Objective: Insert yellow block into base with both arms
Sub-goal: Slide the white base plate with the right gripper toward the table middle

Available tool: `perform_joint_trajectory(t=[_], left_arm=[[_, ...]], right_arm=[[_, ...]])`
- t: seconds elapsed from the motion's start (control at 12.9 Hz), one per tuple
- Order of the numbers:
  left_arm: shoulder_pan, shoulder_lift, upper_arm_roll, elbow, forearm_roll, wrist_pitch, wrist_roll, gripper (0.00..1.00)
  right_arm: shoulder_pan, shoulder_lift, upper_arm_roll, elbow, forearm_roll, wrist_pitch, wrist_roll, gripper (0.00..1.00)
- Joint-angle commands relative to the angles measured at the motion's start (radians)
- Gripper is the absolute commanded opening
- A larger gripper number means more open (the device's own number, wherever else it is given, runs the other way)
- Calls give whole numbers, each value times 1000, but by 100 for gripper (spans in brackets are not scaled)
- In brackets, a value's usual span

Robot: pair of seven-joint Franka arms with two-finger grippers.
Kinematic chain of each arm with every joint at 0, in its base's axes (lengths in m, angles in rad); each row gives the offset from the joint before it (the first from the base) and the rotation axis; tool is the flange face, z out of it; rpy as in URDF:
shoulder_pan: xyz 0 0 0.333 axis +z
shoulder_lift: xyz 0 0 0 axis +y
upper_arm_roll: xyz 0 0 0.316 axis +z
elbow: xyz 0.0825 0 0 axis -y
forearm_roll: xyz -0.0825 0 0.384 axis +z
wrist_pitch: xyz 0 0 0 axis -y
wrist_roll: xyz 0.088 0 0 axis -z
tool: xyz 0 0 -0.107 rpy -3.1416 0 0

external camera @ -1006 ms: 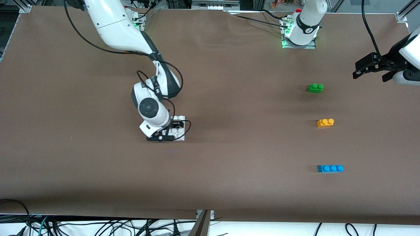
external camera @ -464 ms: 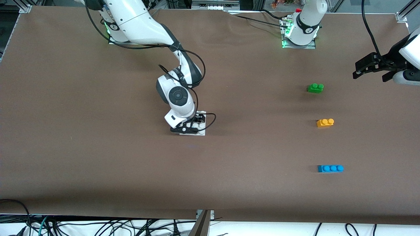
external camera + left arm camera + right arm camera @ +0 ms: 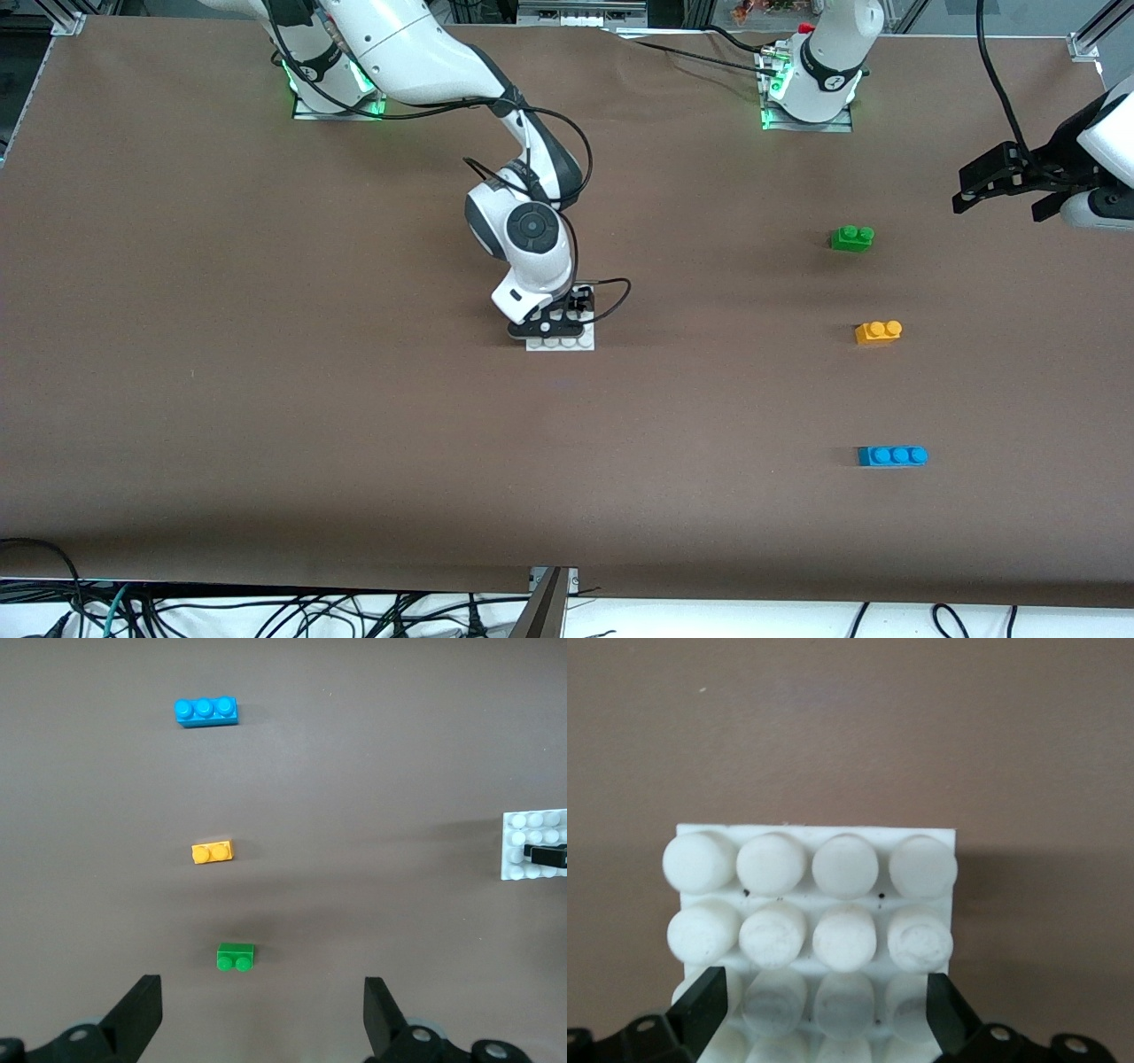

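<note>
Right gripper (image 3: 562, 324), jaws wide, moved the flat square white plastic studded base (image 3: 560, 341), one finger on each side edge, near mid-table. Left gripper (image 3: 999, 182) waited, jaws wide, over the left arm's end. Small orange-yellow two-stud plastic block (image 3: 878, 332) lay between green two-stud brick (image 3: 851, 237) and blue three-stud brick (image 3: 892, 455).

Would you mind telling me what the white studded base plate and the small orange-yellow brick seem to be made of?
The white studded base plate looks like moulded plastic, semi-matte: rounded, evenly formed studs with slight scuffs and dark specks. The small orange-yellow brick also seems plastic: uniform saturated colour and crisp moulded studs, though its finish is hard to judge.
</note>
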Motion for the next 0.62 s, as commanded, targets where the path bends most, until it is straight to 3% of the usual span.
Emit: perform_joint_trajectory(t=[0.0,0.54], left_arm=[[-1,5,4,22,-15,-19,7,100],[-1,5,4,22,-15,-19,7,100]], right_arm=[[22,33,-5,35,20,10,10,100],[3,-15,-19,70,8,-10,-13,100]])
